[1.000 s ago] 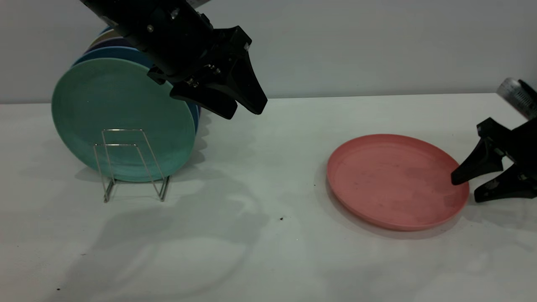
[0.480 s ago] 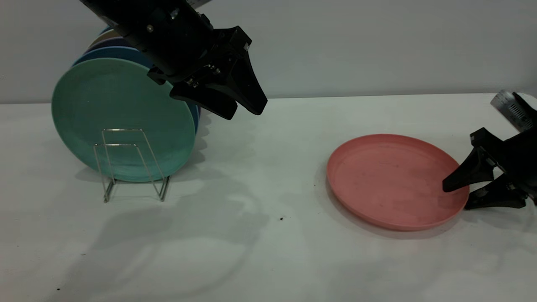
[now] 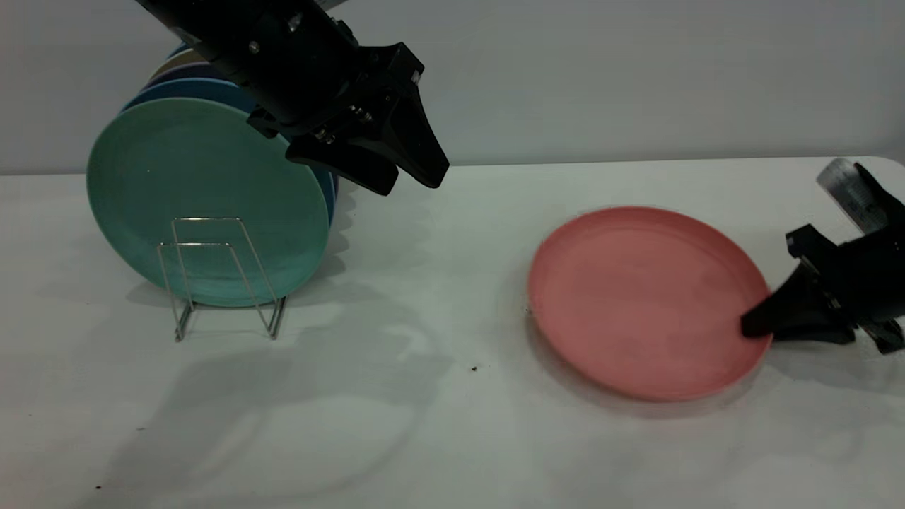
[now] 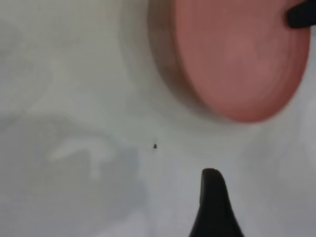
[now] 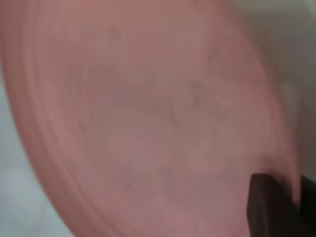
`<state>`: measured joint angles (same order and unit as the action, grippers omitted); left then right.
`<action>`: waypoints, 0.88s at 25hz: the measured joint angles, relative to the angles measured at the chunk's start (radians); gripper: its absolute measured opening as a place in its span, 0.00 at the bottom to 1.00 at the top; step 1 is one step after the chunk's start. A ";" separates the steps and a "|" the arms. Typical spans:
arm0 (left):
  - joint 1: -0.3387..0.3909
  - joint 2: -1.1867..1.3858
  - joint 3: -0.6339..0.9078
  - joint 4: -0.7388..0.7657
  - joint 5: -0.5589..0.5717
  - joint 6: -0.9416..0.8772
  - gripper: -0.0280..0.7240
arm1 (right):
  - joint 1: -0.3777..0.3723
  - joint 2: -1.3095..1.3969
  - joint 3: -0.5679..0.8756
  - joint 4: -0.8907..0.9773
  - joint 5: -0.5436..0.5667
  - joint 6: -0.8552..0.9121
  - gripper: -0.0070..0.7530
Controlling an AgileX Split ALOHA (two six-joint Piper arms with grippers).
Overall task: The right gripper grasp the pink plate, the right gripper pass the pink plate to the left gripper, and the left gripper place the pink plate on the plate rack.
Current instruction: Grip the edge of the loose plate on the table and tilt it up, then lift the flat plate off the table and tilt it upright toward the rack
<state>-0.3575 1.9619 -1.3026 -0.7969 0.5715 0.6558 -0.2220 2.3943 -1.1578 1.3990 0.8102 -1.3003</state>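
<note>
Right tool (image 3: 760, 326) clamped on pink plate (image 3: 640, 300) rim at 3 o'clock, far edge tilting off counter (image 3: 452, 424). Left tool (image 3: 406, 180) apart, hovering beside plate rack (image 3: 223, 276). Handover and racking still ahead.

The round matte plastic plate (image 3: 640, 300) was salmon pink all over, its low rim the same shade as its face. The upright round plate (image 3: 201, 198) at the front of the stack was teal green; behind it showed edges of a deep blue plate (image 3: 185, 88), then a dark purple and a pale beige one. The thin wire rack (image 3: 223, 272) was bright silver. Both grippers were black, the left gripper (image 3: 406, 173) with small silver screws, the right gripper (image 3: 774, 326) under a silver-grey ribbed module (image 3: 848, 194). The worktop (image 3: 452, 424) was plain white with a few dark specks, the wall (image 3: 636, 71) pale grey.
</note>
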 joint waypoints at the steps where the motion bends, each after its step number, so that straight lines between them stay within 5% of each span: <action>1: 0.000 0.000 0.000 0.000 -0.006 0.000 0.76 | 0.000 0.001 0.000 0.033 0.053 -0.049 0.03; 6: 0.000 0.000 0.000 0.000 -0.018 -0.017 0.76 | 0.025 -0.006 0.000 0.118 0.245 -0.169 0.03; 16: 0.000 0.000 0.000 -0.006 -0.025 -0.019 0.76 | 0.170 -0.012 0.000 0.131 0.243 -0.180 0.03; 22: 0.000 0.000 0.000 -0.006 -0.054 -0.019 0.74 | 0.184 -0.013 0.000 0.185 0.253 -0.186 0.03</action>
<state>-0.3575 1.9619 -1.3026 -0.8033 0.5173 0.6366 -0.0383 2.3814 -1.1578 1.5839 1.0628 -1.4862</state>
